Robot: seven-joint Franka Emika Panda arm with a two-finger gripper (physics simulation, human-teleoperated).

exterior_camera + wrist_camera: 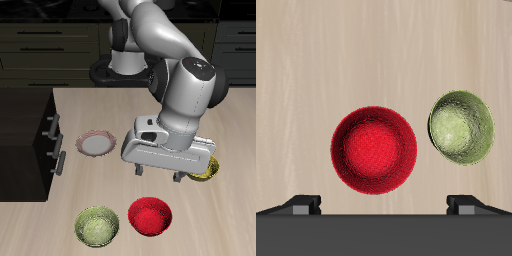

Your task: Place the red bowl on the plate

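The red bowl point(150, 216) stands upright near the table's front edge and also shows in the wrist view point(374, 151). The plate point(95, 143), pale with a pinkish-brown rim, lies farther back, toward the black cabinet, and has nothing on it. My gripper point(165, 176) hangs above the table, a little behind the red bowl and apart from it. In the wrist view my gripper point(384, 205) is open, with the fingertips point(303, 203) spread wide and nothing between them.
A green bowl point(97, 225) sits beside the red bowl near the front edge and shows in the wrist view point(462, 126). A yellow bowl point(208, 172) is partly hidden behind my hand. A black cabinet point(25, 130) with handles borders the table's side.
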